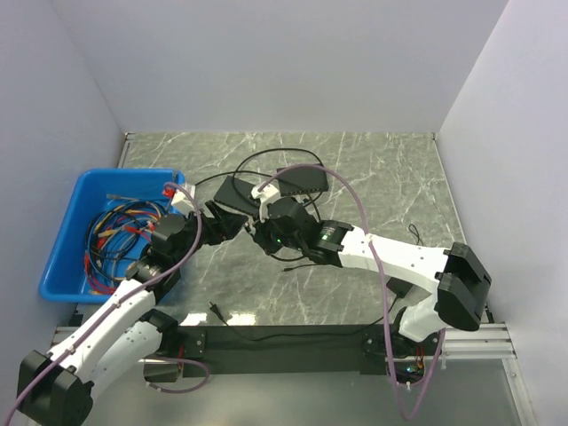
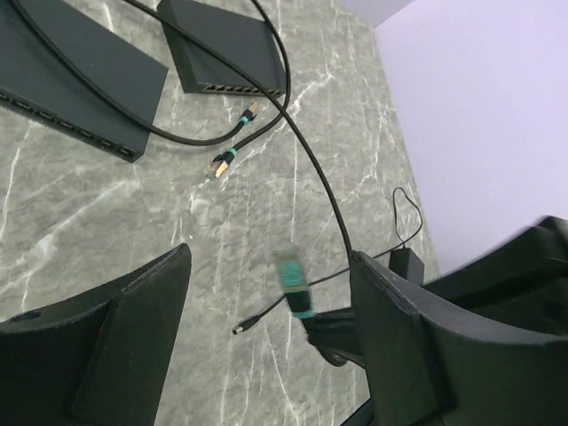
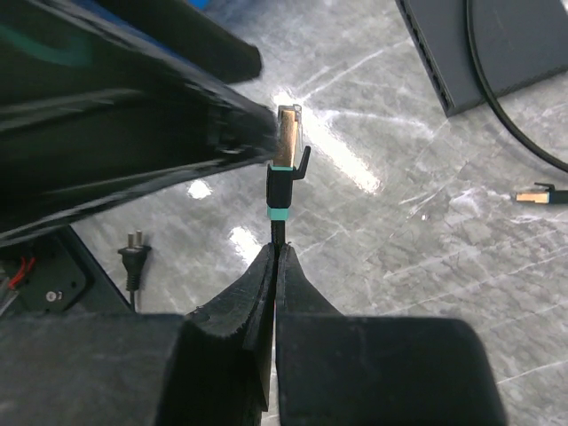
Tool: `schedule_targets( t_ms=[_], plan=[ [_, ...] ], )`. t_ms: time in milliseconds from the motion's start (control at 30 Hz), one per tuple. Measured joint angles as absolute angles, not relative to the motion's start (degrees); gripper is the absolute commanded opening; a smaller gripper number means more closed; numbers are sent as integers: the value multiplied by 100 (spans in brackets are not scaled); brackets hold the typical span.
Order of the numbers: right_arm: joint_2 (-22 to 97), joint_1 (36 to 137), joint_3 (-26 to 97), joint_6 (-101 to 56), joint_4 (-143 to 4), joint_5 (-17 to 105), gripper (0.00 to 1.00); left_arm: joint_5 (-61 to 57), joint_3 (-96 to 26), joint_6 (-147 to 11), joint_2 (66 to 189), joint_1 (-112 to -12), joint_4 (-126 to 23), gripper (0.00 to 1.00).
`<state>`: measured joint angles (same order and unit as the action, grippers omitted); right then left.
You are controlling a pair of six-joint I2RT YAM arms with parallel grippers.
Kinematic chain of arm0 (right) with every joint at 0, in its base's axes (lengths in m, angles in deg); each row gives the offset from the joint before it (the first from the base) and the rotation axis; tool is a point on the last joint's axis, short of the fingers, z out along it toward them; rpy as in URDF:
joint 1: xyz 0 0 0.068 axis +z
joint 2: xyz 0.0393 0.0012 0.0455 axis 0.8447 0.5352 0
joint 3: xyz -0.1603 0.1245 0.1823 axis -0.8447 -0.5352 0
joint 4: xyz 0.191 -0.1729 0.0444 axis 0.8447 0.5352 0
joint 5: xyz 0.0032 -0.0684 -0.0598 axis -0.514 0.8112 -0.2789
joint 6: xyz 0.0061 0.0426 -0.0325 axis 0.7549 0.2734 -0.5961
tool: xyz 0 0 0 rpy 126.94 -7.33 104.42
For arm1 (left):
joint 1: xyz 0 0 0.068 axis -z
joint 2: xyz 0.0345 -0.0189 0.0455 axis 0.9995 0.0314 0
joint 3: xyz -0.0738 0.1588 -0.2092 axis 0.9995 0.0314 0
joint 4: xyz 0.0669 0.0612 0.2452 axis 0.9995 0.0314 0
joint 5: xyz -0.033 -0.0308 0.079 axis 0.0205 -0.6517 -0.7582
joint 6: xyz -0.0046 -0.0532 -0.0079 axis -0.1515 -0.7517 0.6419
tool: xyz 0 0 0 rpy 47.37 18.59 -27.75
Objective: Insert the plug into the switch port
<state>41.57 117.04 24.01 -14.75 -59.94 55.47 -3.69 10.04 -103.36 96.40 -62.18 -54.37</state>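
right gripper [image 3: 277, 257] clenched on the cable [image 3: 278, 232] just under the plug [image 3: 286, 142], upright and well apart from the switch port [image 2: 244, 88]; left gripper [image 2: 271, 266], jaws released around it, should close squarely on the plug body without crushing its clip [image 3: 304, 164].

Plug [image 3: 286, 151] is a clear RJ45 tip with gold contacts, a black boot and a teal band. It's upright, up off the surface [image 3: 399, 231], with its cable pinched just under the band by the right fingers [image 3: 253, 293]. Port [image 2: 241, 89] is one of a row along the edge of the small black box [image 2: 222, 40], which lies flat, well apart from it.
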Motion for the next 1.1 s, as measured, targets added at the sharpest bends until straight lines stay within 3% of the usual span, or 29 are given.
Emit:
schedule_targets(
  t_ms=[200, 500, 600, 633, 733, 800, 867, 900, 967, 1000, 1100],
  plan=[
    [3897, 11704, 2275, -1442, -6053, 5475, 0, -380, 1089, -10476, 9804, -6163, -5627, 74],
    [3630, 11704, 2104, -1383, -6206, 5339, 0, -340, 1165, -10585, 10003, -5925, -6106, 56],
    [3562, 11704, 2034, -1366, -6239, 5322, 0, -336, 1165, -10642, 10108, -5838, -6239, 37],
    [3552, 11704, 2010, -1363, -6250, 5309, 0, -334, 1165, -10644, 10121, -5805, -6274, 24],
    [3532, 11704, 1916, -1346, -6283, 5304, 0, -273, 1152, -10742, 10143, -5707, -6458, 1],
    [3525, 11704, 1866, -1324, -6331, 5287, 1, -235, 1126, -10725, 10141, -5648, -6491, 1],
    [3508, 11704, 1866, -1289, -6340, 5271, 11, -242, 1126, -10710, 10141, -5648, -6469, 1],
    [3482, 11704, 1866, -1258, -6342, 5265, 35, -251, 1126, -10694, 10141, -5648, -6445, 1],
    [3412, 11691, 1866, -1197, -6353, 5247, 55, -277, 1126, -10646, 10130, -5652, -6399, 1],
    [3364, 11662, 1862, -1175, -6366, 5204, 71, -281, 1126, -10594, 10101, -5652, -6395, 1],
    [3110, 11308, 1711, -972, -6532, 4568, 73, -224, 1141, -10467, 9916, -5652, -6438, 1]
  ],
)
